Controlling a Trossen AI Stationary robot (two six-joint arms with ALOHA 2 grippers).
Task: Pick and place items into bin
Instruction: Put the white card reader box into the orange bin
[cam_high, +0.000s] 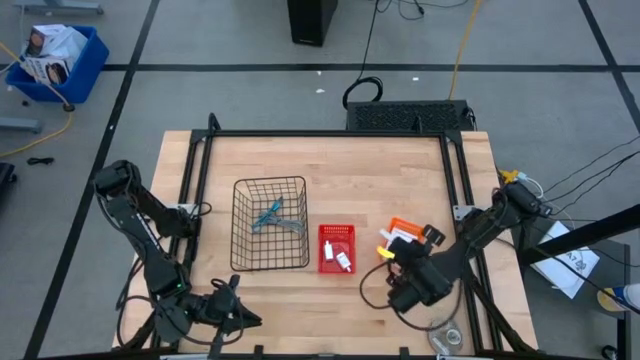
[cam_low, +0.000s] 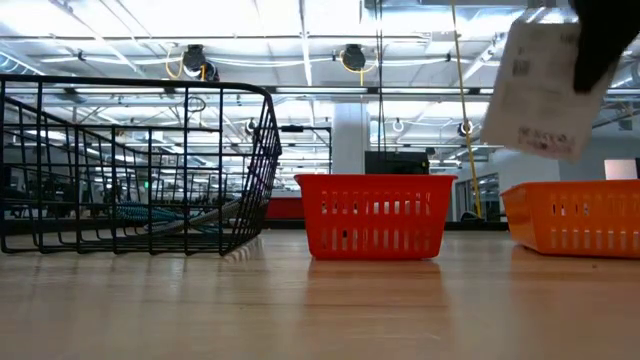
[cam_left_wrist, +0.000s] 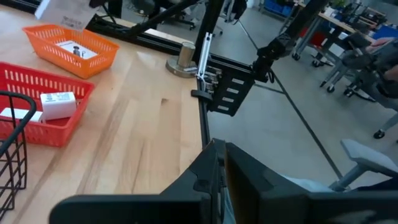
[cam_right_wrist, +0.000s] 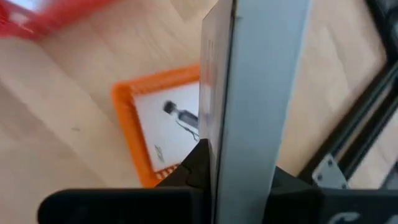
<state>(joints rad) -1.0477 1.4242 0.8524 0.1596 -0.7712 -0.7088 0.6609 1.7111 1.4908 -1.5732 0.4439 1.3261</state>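
My right gripper (cam_low: 597, 42) is shut on a flat white printed card packet (cam_low: 538, 92) and holds it in the air above the orange basket (cam_low: 575, 215). The right wrist view shows the packet (cam_right_wrist: 249, 93) edge-on, with the orange basket (cam_right_wrist: 134, 124) beneath it. A black wire basket (cam_high: 270, 222) holds a blue bundled cable and a grey bundled cable (cam_high: 290, 226), which lie on its floor. A red basket (cam_high: 337, 247) holds small white items (cam_left_wrist: 59, 104). My left gripper (cam_left_wrist: 221, 177) is shut on nothing and waits at the table's near left edge (cam_high: 235, 310). My right gripper pinches the card packet between its two fingers at an upper corner (cam_low: 572, 55). In the wrist view the packet's thin edge (cam_right_wrist: 239, 134) stands between the fingers. The packet is lifted clear and hangs tilted below the fingers.
The orange basket holds a white card with a small dark object (cam_right_wrist: 177, 118) on it. A metal cylinder (cam_left_wrist: 185, 56) stands at the table's near right corner. A black frame rail (cam_high: 325, 135) runs around the table. Bare wood lies in front of the baskets (cam_low: 320, 310).
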